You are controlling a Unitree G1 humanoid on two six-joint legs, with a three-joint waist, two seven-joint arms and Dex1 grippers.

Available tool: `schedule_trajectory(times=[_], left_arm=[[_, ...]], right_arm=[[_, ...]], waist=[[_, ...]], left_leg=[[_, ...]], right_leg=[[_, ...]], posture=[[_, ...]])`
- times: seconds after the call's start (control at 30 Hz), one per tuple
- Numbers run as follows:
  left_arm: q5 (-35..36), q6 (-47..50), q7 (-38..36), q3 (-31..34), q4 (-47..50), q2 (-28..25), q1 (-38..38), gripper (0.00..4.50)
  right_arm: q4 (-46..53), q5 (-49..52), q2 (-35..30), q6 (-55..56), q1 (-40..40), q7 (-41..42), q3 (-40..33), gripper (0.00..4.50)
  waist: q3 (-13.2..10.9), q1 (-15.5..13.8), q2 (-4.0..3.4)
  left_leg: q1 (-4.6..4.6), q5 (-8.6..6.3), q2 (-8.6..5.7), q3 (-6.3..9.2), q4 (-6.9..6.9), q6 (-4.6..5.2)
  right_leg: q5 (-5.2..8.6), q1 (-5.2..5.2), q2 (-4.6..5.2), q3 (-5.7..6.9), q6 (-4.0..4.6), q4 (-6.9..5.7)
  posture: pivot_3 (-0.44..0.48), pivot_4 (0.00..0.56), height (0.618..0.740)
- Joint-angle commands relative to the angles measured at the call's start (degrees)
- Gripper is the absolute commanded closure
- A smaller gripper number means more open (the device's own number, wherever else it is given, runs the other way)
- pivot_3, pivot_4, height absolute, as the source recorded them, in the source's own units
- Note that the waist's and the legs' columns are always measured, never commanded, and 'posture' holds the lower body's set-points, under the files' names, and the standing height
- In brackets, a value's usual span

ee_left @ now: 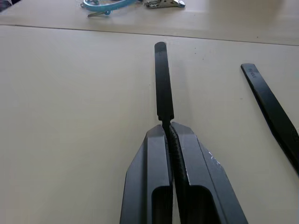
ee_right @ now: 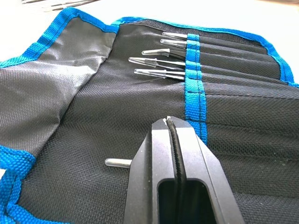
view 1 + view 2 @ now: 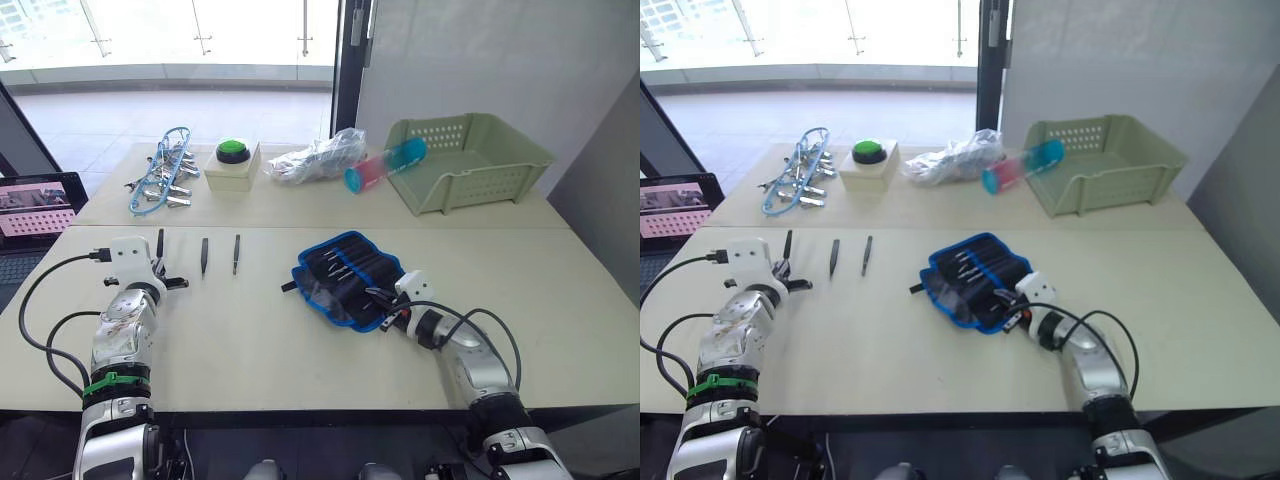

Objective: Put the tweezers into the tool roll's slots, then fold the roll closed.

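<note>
- The left gripper (image 1: 169,127) is clenched on one of the tweezers (image 1: 162,81), which juts straight out beyond its jaws, low over the table (image 3: 250,340).
- Two more tweezers (image 3: 204,255) lie just beside it.
- The right gripper (image 2: 167,122), jaws pressed together, rests over the open tool roll (image 2: 93,107); capped tweezer tips (image 2: 152,62) protrude from the slots (image 2: 224,60) ahead.

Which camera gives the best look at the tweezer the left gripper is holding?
The left wrist view: the tweezer sticks straight out from the shut left gripper, seen whole against the table. The two eye views show it as a thin dark sliver at that gripper.
</note>
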State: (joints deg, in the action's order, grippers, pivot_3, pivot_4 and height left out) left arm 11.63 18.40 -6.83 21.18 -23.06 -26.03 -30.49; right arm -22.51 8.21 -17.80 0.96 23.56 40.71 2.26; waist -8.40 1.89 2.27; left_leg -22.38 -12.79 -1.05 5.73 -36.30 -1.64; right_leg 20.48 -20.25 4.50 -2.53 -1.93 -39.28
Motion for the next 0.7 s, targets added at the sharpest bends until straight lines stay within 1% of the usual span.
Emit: schedule_trajectory(times=[0.03,0.07,0.17,0.33,0.6,0.7], left_arm=[[0.7,-2.8,-4.2,-2.1,8.0,-1.5,-1.3,4.47],[0.7,-2.9,-5.4,-2.8,8.9,-1.5,-1.5,4.47],[0.3,-2.5,-12.2,-8.6,13.1,-1.7,-2.6,4.47],[2.4,1.6,-22.8,-16.8,18.4,-1.1,-5.1,4.47],[1.0,7.2,-31.4,-28.4,20.9,0.5,-8.4,4.47],[0.8,11.3,-33.8,-32.1,21.8,1.3,-9.0,4.47]], right_arm=[[-0.3,0.5,-0.6,-1.8,-1.3,-0.8,-1.0,4.50],[-0.3,0.4,-0.6,-1.7,-1.3,-0.7,-1.0,4.50],[0.0,0.0,-0.7,-1.7,-1.4,-0.7,-0.8,4.50],[2.2,2.1,-0.2,-1.2,-1.9,-1.0,-2.5,4.50],[7.0,5.6,0.1,0.1,-3.4,-1.2,-4.6,4.50],[7.9,5.7,-0.2,0.1,-3.7,-1.6,-5.1,4.50]], waist=[[0.0,-0.3,-0.01],[0.0,-0.5,-0.02],[0.0,-0.8,-0.03],[-0.1,-0.8,-0.08],[-0.3,-0.8,-0.39],[-0.3,-0.7,-0.51]], left_leg=[[-0.02,0.00,0.00,0.00,-0.01,-0.01],[-0.04,0.02,-0.01,-0.01,-0.01,-0.03],[-0.03,0.03,-0.02,-0.04,-0.02,-0.04],[-0.05,0.03,-0.03,-0.09,-0.03,-0.04],[-0.19,0.03,-0.07,-0.09,-0.05,-0.01],[-0.27,0.03,-0.08,-0.08,-0.11,-0.01]], right_leg=[[0.00,0.00,0.00,0.00,0.00,0.04],[0.00,0.00,0.00,-0.01,-0.01,0.09],[0.00,0.02,-0.02,-0.02,-0.01,0.12],[0.00,0.02,-0.05,-0.04,-0.01,0.15],[0.00,-0.02,-0.09,-0.02,-0.01,0.20],[0.00,-0.06,-0.10,-0.01,-0.01,0.20]], posture=[[0.000,0.150,0.740],[0.000,0.150,0.740],[0.000,0.150,0.740],[0.000,0.150,0.740],[0.000,0.150,0.740],[0.000,0.150,0.740]])
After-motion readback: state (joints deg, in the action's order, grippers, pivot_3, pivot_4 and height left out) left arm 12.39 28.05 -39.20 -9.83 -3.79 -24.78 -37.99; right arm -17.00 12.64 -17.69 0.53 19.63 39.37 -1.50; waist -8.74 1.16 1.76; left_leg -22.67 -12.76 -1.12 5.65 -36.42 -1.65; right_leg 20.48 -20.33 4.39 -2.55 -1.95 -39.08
